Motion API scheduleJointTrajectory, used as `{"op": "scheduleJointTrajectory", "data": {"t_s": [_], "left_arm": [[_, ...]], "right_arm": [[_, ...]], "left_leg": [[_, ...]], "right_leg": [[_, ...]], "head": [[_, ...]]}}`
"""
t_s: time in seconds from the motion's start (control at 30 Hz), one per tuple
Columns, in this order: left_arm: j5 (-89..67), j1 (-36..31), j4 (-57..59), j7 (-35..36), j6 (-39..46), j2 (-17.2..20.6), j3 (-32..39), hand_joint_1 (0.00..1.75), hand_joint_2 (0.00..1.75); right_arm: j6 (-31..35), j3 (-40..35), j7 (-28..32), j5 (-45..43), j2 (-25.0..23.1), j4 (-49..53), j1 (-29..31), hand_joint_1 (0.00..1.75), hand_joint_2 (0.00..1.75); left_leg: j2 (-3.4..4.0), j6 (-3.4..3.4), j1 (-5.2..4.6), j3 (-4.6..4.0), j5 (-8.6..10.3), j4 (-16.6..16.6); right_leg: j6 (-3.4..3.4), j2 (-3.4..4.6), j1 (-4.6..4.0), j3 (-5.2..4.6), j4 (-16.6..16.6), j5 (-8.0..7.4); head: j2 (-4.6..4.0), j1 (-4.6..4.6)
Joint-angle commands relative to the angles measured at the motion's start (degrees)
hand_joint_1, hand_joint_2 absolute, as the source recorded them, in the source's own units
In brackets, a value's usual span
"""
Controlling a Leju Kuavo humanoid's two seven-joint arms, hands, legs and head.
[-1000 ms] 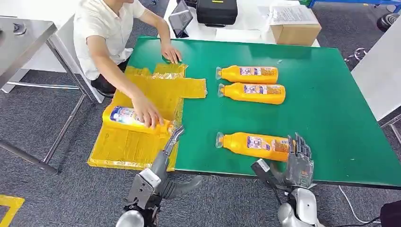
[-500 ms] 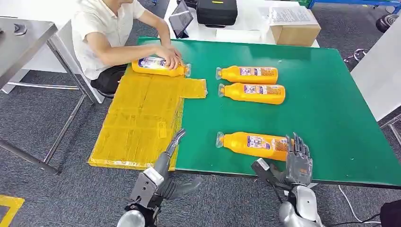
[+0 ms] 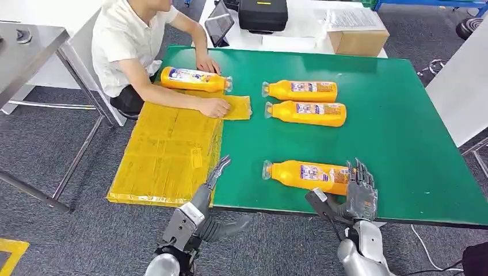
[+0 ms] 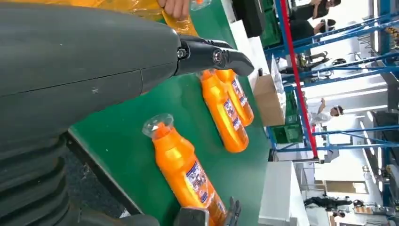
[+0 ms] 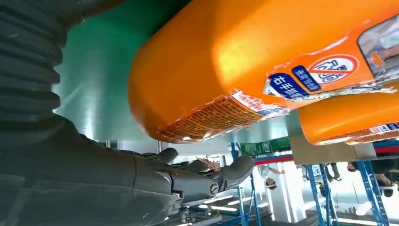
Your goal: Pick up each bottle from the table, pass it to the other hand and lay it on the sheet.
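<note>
The nearest orange bottle [image 3: 308,175] lies on its side near the table's front edge, cap to the left. My right hand [image 3: 361,190] stands at its base end with fingers spread, holding nothing; the right wrist view shows that base [image 5: 263,61] close above my fingers [image 5: 207,179]. My left hand [image 3: 216,172] hovers empty, fingers stretched out, over the near right corner of the yellow sheet [image 3: 167,149]. Two more bottles [image 3: 302,90] [image 3: 308,113] lie side by side mid-table. Another bottle [image 3: 193,79] lies at the sheet's far end.
A person sits at the table's far left, one hand [image 3: 216,107] on the sheet's flap, the other [image 3: 207,62] on the green table [image 3: 403,132]. A cardboard box [image 3: 358,39], a black case [image 3: 263,14] and a tablet stand behind the table. A metal table [image 3: 29,52] is left.
The person carried a bottle from the sheet's near part to its far end, let go, and now presses the sheet's flap. My hands have hardly moved.
</note>
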State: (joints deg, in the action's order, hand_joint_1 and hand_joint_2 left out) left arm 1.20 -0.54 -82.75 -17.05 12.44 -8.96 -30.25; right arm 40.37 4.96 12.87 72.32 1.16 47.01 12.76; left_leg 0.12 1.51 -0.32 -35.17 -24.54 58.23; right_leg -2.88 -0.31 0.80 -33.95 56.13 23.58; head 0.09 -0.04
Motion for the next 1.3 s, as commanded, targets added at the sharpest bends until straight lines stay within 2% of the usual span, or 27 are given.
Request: {"op": "scheduleJointTrajectory", "data": {"t_s": [0.03,0.3,0.33,0.37,0.5,0.53,0.67,1.13,1.23,1.3], "left_arm": [[0.61,-3.31,4.43,0.49,-0.84,0.91,-1.45,0.0,1.75],[1.27,-3.61,4.76,0.53,-1.32,0.89,-1.74,0.0,1.75],[1.44,-3.69,4.85,0.55,-1.44,0.93,-1.83,0.0,1.75],[1.63,-3.73,4.91,0.57,-1.53,0.89,-1.85,0.0,1.75],[1.86,-3.77,4.93,0.57,-1.66,0.93,-1.88,0.0,1.75],[1.94,-3.79,4.9,0.49,-1.59,0.9,-1.96,0.0,1.75],[2.27,-3.87,4.76,0.51,-1.65,1.01,-1.67,0.0,1.75],[2.44,-4.03,4.73,0.51,-1.7,1.0,-1.55,0.0,1.75],[2.79,-4.7,5.51,0.58,-1.8,0.83,-1.45,0.0,1.75],[3.38,-5.6,6.49,0.38,-1.79,0.61,-1.4,0.0,1.75]], "right_arm": [[-0.37,-2.04,1.3,-1.91,-0.11,-13.51,5.07,0.0,1.75],[-0.37,-2.36,2.46,-4.01,-0.4,-17.8,6.51,0.0,1.75],[-0.92,-3.11,2.76,-4.57,-0.16,-19.98,7.28,0.07,1.75],[-1.1,-3.51,2.58,-4.91,0.06,-20.76,7.55,1.68,1.75],[-1.81,-3.75,2.68,-5.34,0.37,-21.18,7.54,1.68,1.75],[-2.38,-4.02,2.39,-5.46,0.45,-21.44,7.63,1.75,1.75],[-2.83,-4.27,2.37,-6.06,0.93,-21.97,7.64,1.75,1.75],[-3.4,-4.29,2.1,-6.39,1.06,-22.47,7.62,1.75,1.75],[-3.79,-4.53,3.14,-7.19,1.06,-23.03,7.68,1.75,1.75],[-4.89,-3.69,6.46,-10.52,0.5,-23.28,7.91,1.75,1.75]], "left_leg": [[0.02,-0.12,0.07,0.22,-0.03,-0.06],[0.07,-0.12,0.07,0.43,-0.01,-0.11],[0.11,-0.07,0.06,0.38,-0.02,-0.05],[0.09,-0.13,0.09,0.46,-0.01,-0.1],[0.12,-0.15,0.08,0.49,0.02,-0.13],[0.2,-0.08,0.06,0.47,0.0,-0.07],[0.16,-0.14,0.09,0.6,0.04,-0.13],[0.23,-0.08,0.09,0.7,-0.02,-0.06],[0.22,-0.08,0.09,0.68,-0.01,-0.06],[0.1,-0.13,0.11,0.7,0.03,-0.12]], "right_leg": [[0.12,0.04,-0.06,0.22,-0.07,0.0],[0.13,0.04,-0.07,0.37,-0.11,-0.01],[0.08,0.05,-0.06,0.31,-0.08,-0.01],[0.14,0.04,-0.09,0.4,-0.11,-0.01],[0.17,0.03,-0.08,0.42,-0.15,-0.05],[0.11,0.07,-0.06,0.37,-0.09,-0.05],[0.3,0.05,-0.09,0.47,-0.15,-0.15],[0.23,0.1,-0.1,0.54,-0.1,-0.1],[0.23,0.09,-0.1,0.53,-0.1,-0.11],[0.28,-0.01,-0.12,0.57,-0.16,-0.11]], "head": [[0.0,0.0],[0.0,0.0],[0.0,0.0],[0.0,0.0],[0.0,0.02],[0.0,0.0],[0.0,0.02],[0.0,0.02],[0.0,0.02],[0.0,0.02]]}}
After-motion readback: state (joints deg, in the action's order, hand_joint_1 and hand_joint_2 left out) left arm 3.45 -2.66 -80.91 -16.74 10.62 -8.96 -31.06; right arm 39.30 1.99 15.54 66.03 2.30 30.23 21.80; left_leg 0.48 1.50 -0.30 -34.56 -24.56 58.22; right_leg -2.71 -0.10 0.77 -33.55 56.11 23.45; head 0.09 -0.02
